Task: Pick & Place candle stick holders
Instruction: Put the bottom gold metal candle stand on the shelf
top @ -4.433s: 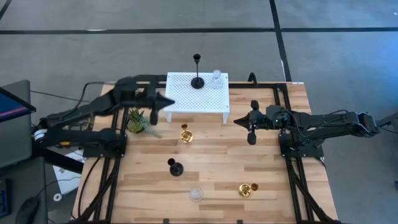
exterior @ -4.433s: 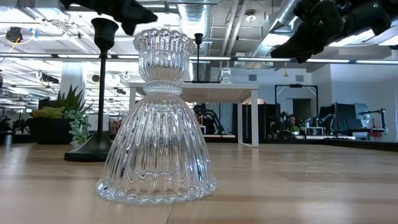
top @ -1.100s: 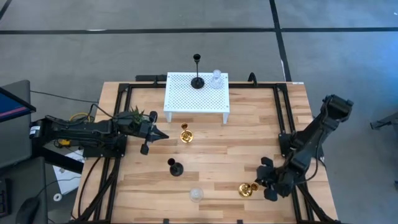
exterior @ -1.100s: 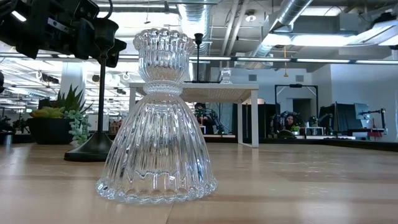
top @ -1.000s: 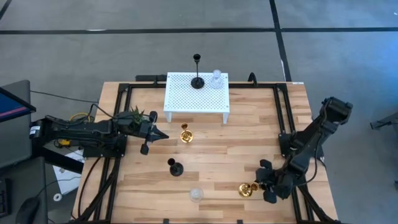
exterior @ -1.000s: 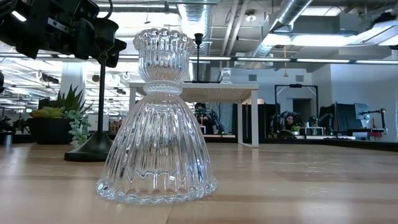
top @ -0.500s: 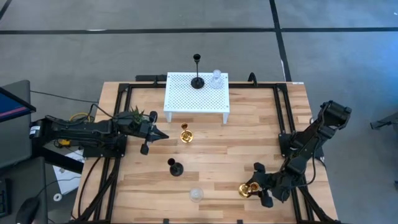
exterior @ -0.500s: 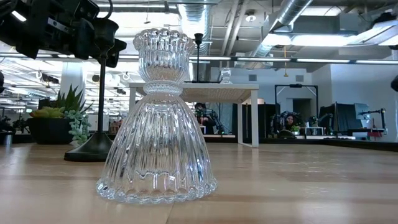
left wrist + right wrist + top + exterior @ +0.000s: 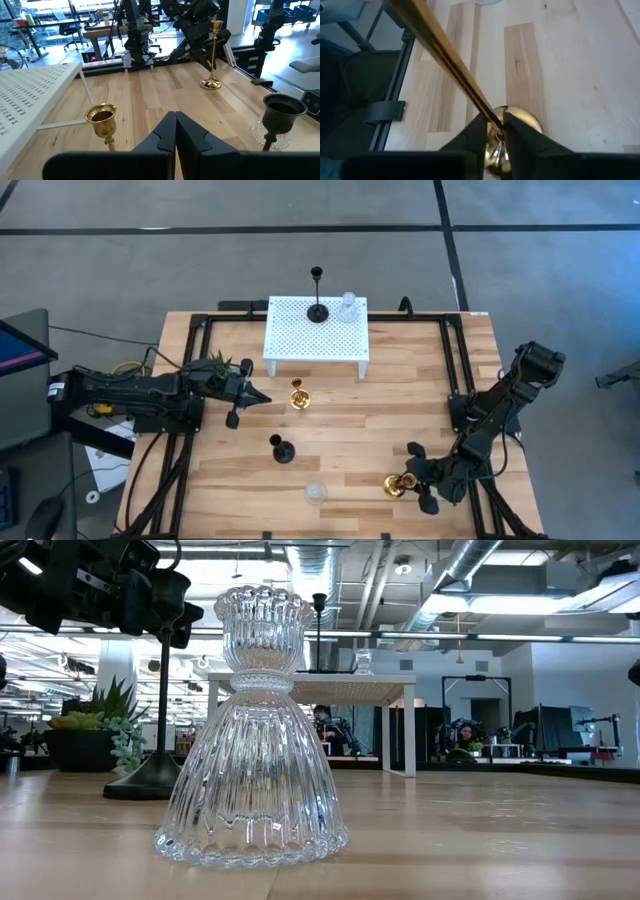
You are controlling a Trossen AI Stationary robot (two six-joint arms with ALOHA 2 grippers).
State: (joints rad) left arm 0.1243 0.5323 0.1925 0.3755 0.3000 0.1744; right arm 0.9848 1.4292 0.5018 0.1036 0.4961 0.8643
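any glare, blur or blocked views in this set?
Low view: clear glass holder fills the foreground, backlit by ceiling lights. Right wrist view: gold holder stem is blurred, right gripper shut on it. High view: evenly lit.

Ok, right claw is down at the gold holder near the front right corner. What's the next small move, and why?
Probably lift it straight up a little. In the right wrist view the right claw is pinched on the thin stem of the gold candle stick holder, just above its base, which seems to rest on the table. A short rise would test the grip before carrying it toward the white perforated stand.
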